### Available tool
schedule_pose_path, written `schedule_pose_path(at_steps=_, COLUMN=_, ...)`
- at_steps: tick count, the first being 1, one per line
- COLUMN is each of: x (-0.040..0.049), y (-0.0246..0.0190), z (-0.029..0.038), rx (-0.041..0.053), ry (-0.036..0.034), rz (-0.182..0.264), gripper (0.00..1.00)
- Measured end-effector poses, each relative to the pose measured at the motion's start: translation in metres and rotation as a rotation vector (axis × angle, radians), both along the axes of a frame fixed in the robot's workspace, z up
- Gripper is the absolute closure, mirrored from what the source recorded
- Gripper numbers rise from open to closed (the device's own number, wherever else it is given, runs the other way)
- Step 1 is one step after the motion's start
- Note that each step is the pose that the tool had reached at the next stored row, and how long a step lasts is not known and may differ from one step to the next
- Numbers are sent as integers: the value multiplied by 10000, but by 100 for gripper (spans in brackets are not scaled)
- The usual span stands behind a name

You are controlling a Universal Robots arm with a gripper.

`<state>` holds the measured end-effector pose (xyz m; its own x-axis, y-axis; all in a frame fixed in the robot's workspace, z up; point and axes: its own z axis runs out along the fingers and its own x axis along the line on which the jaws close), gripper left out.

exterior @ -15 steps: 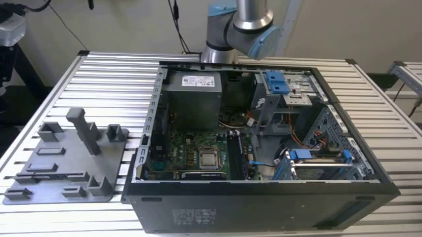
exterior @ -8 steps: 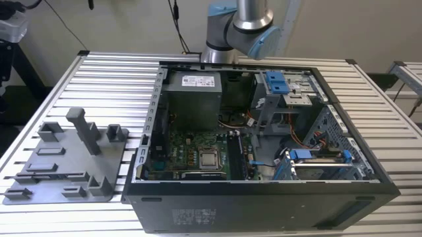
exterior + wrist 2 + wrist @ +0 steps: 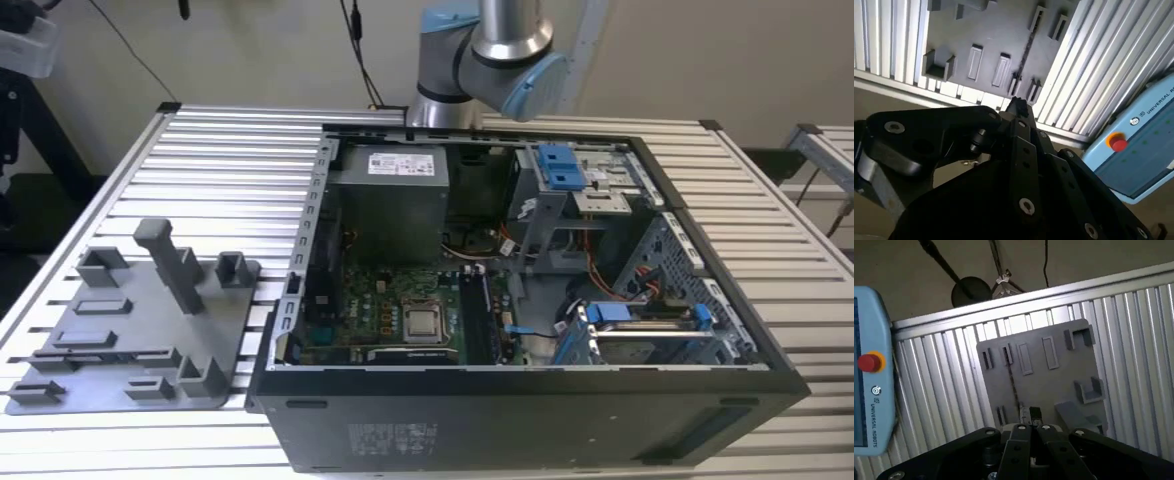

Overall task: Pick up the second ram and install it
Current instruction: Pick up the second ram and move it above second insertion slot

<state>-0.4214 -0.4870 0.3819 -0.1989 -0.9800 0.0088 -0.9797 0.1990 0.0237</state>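
The gripper (image 3: 1030,415), its fingertips drawn together, hangs above the grey holder tray (image 3: 1054,385) on the ribbed tabletop (image 3: 944,385). The second ram (image 3: 1013,382) lies as a thin dark strip on the tray, directly beneath the gripper's tips.

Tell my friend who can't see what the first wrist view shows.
A gripper hangs above a grey holder plate on a ribbed metal table, a thin dark memory stick resting in the plate. A blue control box sits nearby.
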Motion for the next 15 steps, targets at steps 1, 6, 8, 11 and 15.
schedule_pose_path(at_steps=1, x=0, y=0, z=-3, rx=1, ry=-7, rz=179, gripper=89)
schedule_pose_path(at_steps=6, x=-1, y=-1, z=-13, rx=-2, ry=-101, rz=994, gripper=89)
schedule_pose_path(at_steps=8, x=-1, y=-3, z=-17, rx=-1, ry=-133, rz=1245, gripper=89)
schedule_pose_path(at_steps=11, x=-1, y=-13, z=-20, rx=-1, ry=-134, rz=1489, gripper=89)
schedule_pose_path(at_steps=15, x=0, y=-50, z=-24, rx=2, ry=-134, rz=1550, gripper=89)
